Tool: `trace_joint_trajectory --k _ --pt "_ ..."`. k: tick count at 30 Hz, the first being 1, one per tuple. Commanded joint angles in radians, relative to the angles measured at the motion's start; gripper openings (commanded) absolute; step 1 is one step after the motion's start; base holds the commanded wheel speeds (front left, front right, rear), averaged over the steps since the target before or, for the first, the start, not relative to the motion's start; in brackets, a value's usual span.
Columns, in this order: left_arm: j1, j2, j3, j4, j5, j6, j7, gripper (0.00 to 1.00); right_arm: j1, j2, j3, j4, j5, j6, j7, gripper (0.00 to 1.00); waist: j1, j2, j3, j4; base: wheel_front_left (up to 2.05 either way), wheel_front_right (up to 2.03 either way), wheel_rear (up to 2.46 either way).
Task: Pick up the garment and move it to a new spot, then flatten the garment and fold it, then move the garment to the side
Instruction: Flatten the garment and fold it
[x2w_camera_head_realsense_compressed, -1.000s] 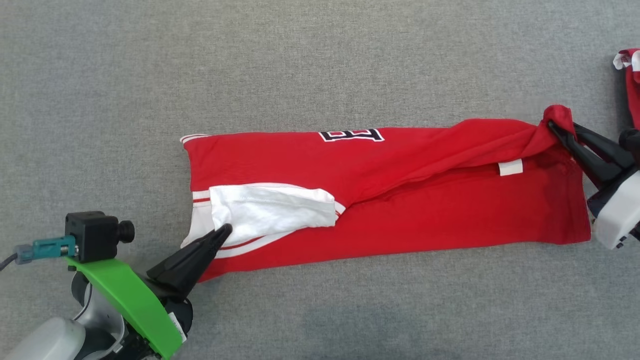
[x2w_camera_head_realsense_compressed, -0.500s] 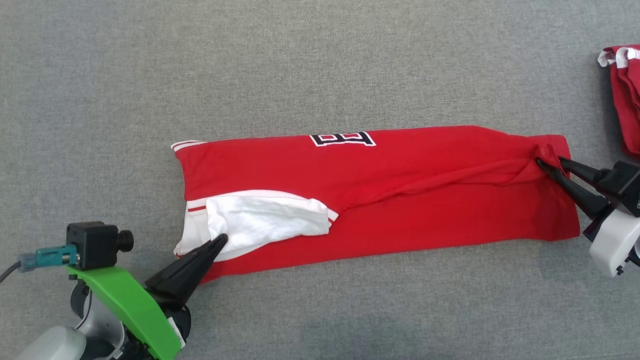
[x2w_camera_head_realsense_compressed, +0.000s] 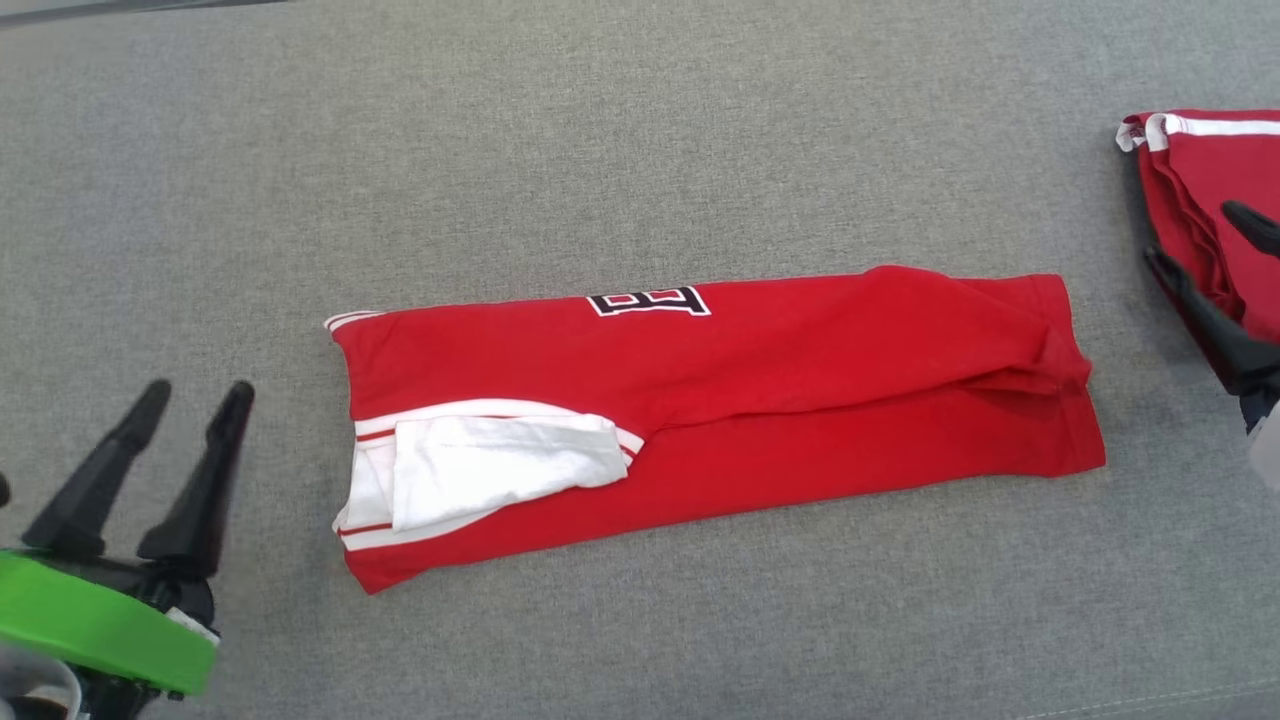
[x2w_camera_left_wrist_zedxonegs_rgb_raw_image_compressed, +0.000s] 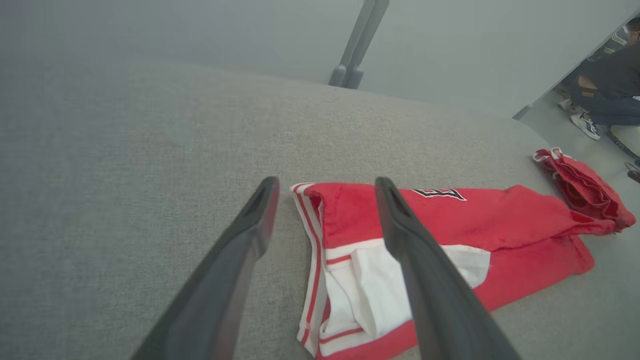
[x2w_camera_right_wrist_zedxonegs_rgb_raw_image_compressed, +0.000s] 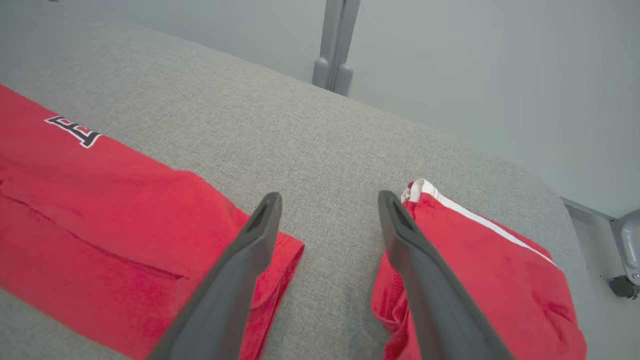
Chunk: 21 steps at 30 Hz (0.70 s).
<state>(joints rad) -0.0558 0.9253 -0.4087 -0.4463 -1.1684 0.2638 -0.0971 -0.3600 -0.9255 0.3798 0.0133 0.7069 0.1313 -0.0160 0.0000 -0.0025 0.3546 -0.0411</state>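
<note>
The left tool (x2w_camera_head_realsense_compressed: 198, 390) stands open, its two fingers spread and empty, hovering over bare counter (x2w_camera_head_realsense_compressed: 600, 150) at the lower left of the head view. From it the garment (x2w_camera_head_realsense_compressed: 720, 400) lies toward 3 o'clock, its near short edge just beside the fingertips but not touching. In the left wrist view the same tool (x2w_camera_left_wrist_zedxonegs_rgb_raw_image_compressed: 326, 185) frames that edge, with the white sleeve (x2w_camera_left_wrist_zedxonegs_rgb_raw_image_compressed: 380, 280) under the finger on the right of that view.

The right tool (x2w_camera_head_realsense_compressed: 1195, 232) is also open and holds nothing. It sits at the right edge of the head view, over the near rim of a stack (x2w_camera_head_realsense_compressed: 1200, 160) of folded red clothes. From it the garment lies toward 8 o'clock, its far short edge near but apart. The right wrist view shows that tool (x2w_camera_right_wrist_zedxonegs_rgb_raw_image_compressed: 329, 197) straddling the bare gap between garment (x2w_camera_right_wrist_zedxonegs_rgb_raw_image_compressed: 100, 200) and stack (x2w_camera_right_wrist_zedxonegs_rgb_raw_image_compressed: 475, 260).

The garment rests mostly flat in the middle of the counter as a long strip. Its long axis runs roughly 9 to 3 o'clock, the right end tipped a little toward 2. Each tool faces one short end, at about the same distance. The strip's right end is still rumpled, so the likely need is the right tool straightening that end first.
</note>
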Motion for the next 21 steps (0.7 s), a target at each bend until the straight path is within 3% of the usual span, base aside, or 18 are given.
trace_joint_trajectory --k 1,6,10,12,14,21 --pt "0.016 0.008 0.024 -0.008 0.027 0.017 -0.031 1.0 0.028 0.035 -0.049 0.002 0.018 -0.001 0.022 1.0 0.0 0.0025 -0.005 0.0 0.0 0.0 0.0" --pt "0.024 -0.009 0.071 -0.017 0.074 0.045 -0.113 1.0 0.086 0.217 -0.221 0.027 0.053 -0.001 0.108 1.0 0.0 0.0025 -0.01 0.006 0.0 0.0 0.0" --pt "-0.004 -0.022 0.055 0.019 0.161 0.046 -0.141 1.0 0.105 0.365 -0.284 0.072 0.022 0.0 0.17 1.0 0.0 0.0025 -0.009 0.024 0.0 0.0 0.0" --pt "-0.026 -0.044 0.035 0.037 0.198 0.027 -0.15 1.0 0.1 0.422 -0.299 0.106 -0.005 0.0 0.184 1.0 0.0 0.0025 -0.011 0.038 0.0 0.0 0.0" --pt "-0.038 -0.076 0.021 0.065 0.216 0.014 -0.154 1.0 0.092 0.465 -0.309 0.144 -0.034 -0.001 0.193 1.0 0.0 0.0025 -0.01 0.052 0.0 0.0 0.0" --pt "-0.058 -0.147 -0.011 0.176 0.26 -0.016 -0.163 1.0 0.095 0.521 -0.33 0.233 -0.085 -0.001 0.21 1.0 0.0 0.0025 -0.012 0.096 0.0 0.0 0.0"
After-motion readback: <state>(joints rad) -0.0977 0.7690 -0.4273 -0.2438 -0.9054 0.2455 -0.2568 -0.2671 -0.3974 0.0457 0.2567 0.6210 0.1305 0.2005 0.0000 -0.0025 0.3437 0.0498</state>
